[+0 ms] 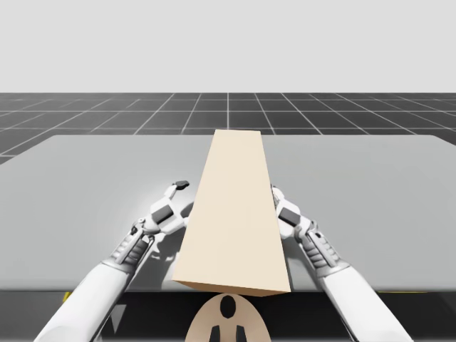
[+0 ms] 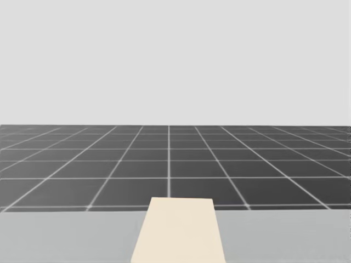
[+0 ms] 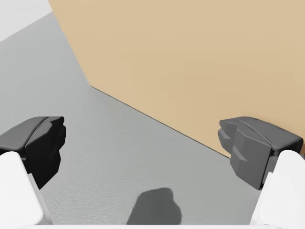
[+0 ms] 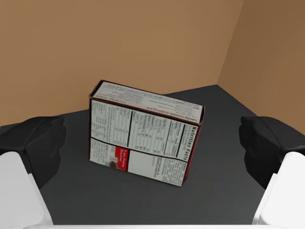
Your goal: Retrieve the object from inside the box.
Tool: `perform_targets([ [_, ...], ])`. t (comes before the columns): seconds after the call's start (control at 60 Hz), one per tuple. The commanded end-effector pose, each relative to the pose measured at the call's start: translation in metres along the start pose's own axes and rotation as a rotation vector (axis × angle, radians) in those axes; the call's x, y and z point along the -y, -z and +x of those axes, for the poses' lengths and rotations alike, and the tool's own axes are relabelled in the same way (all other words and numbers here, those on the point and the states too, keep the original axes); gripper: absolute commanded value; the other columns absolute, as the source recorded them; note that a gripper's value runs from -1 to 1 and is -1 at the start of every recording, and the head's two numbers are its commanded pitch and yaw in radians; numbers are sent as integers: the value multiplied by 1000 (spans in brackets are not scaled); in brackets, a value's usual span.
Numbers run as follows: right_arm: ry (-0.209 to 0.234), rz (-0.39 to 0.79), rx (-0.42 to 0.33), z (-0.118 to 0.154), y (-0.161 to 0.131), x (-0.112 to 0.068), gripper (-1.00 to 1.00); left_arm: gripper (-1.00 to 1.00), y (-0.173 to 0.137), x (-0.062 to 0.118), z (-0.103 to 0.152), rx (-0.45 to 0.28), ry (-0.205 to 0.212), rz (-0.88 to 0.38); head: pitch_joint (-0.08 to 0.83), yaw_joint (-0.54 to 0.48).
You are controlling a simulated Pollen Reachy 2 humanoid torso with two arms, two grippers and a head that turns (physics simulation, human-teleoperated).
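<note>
R gripper (image 4: 155, 152) jaws apart, white-red carton (image 4: 143, 138) at its 12 o'clock, long axis approx 9-to-3. L gripper (image 3: 143, 148) jaws apart too, outside tan box (image 3: 190, 57).

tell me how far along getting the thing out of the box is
Done: my right gripper looks to be inside the tan box, facing the white and red carton on its dark floor. In hand: nothing; it is open and off the carton, and my left gripper is open beside the box's outer wall. Left: grip the carton and lift it out.
</note>
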Motion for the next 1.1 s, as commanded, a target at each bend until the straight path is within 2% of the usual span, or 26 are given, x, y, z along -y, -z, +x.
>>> perform_targets([
  [0.017, 2, 55, 18, -17, 20, 6, -1000, -1000, 3, 10, -3, -14, 16, -40, 4, -32],
  [0.15, -30, 100, 49, -26, 41, 8, -1000, -1000, 4, 11, -4, -16, 27, -46, 4, -40],
  [0.2, -16, 126, 54, -27, 49, 7, -1000, -1000, 4, 11, -4, -17, 31, -46, 4, -39],
  [0.25, -37, 151, 61, -30, 59, 6, -1000, -1000, 3, 11, -4, -18, 33, -46, 4, -37],
  [0.3, -12, 186, 50, -33, 68, 6, -1000, -1000, 3, 11, -4, -19, 35, -46, 6, -37],
  [0.45, -15, 200, 14, -43, 86, 5, -1000, -1000, 3, 11, -5, -23, 43, -49, 11, -33],
  [0.483, 6, 209, -4, -46, 88, 3, -1000, -1000, 3, 11, -5, -25, 45, -49, 12, -33],
  [0.517, -6, 210, -4, -48, 87, 1, -1000, -1000, 3, 10, -5, -25, 46, -49, 12, -32],
  [0.55, -3, 189, -3, -49, 86, -1, -795, -1000, 3, 10, -5, -25, 45, -50, 12, -32],
  [0.567, 10, 186, 4, -49, 84, -2, -265, -1000, 3, 10, -5, -26, 46, -50, 12, -32],
  [0.583, 22, 197, -4, -49, 83, -3, 117, -1000, 3, 10, -5, -26, 46, -50, 12, -32],
  [0.6, 28, 202, -4, -48, 80, -4, 946, -1000, 2, 10, -5, -26, 47, -50, 12, -32],
  [0.633, 21, 205, -8, -48, 76, -4, 1000, -1000, 2, 10, -5, -28, 48, -50, 12, -32],
  [0.683, 24, 207, -12, -47, 69, -5, 1000, -1000, 2, 10, -5, -29, 49, -51, 12, -31],
  [0.783, 2, 210, -19, -46, 47, -5, 1000, -1000, 2, 10, -6, -29, 50, -50, 10, -35],
  [1.1, -70, 145, -23, -40, -44, 1, 1000, -1000, 2, 7, -7, -32, 49, -35, 11, -34],
])
